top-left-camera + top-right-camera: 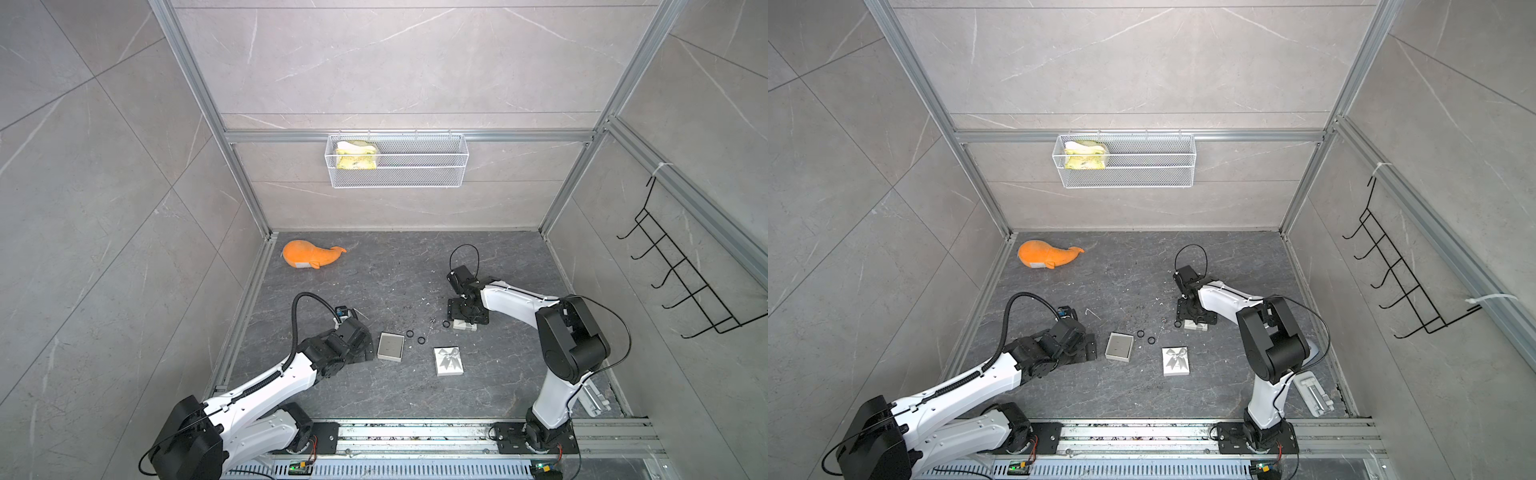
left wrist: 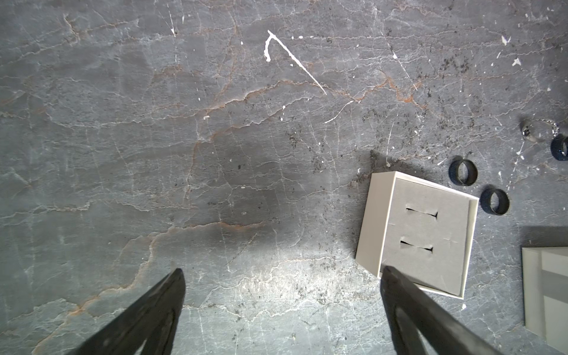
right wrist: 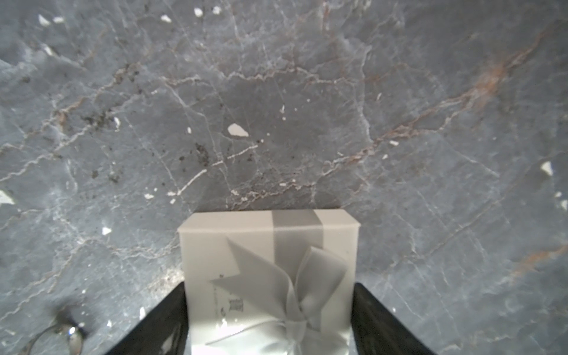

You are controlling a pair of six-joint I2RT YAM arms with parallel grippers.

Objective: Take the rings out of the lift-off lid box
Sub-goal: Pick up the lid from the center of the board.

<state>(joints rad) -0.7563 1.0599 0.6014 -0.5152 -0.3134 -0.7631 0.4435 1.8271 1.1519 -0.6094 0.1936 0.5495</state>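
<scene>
Jaws spread wide, the left gripper [image 2: 282, 270] hovers just beside the open box [image 1: 390, 346], seemingly finished; farther from it the right gripper [image 3: 270, 285] brackets a ribboned box [image 3: 267, 246], whether pinching it I cannot tell, probably to unlid it, as the rings [image 2: 463, 172] lie on the table [image 2: 153, 153] beside the open box.

No text, label, brand or number is reading clearly in any view. In the right wrist view a small patch of dark print is showing on the top of the white gift box [image 3: 209, 255], beside its grey bow [image 3: 319, 264], but it is blurring into smudges, so no letter or figure is coming through
</scene>
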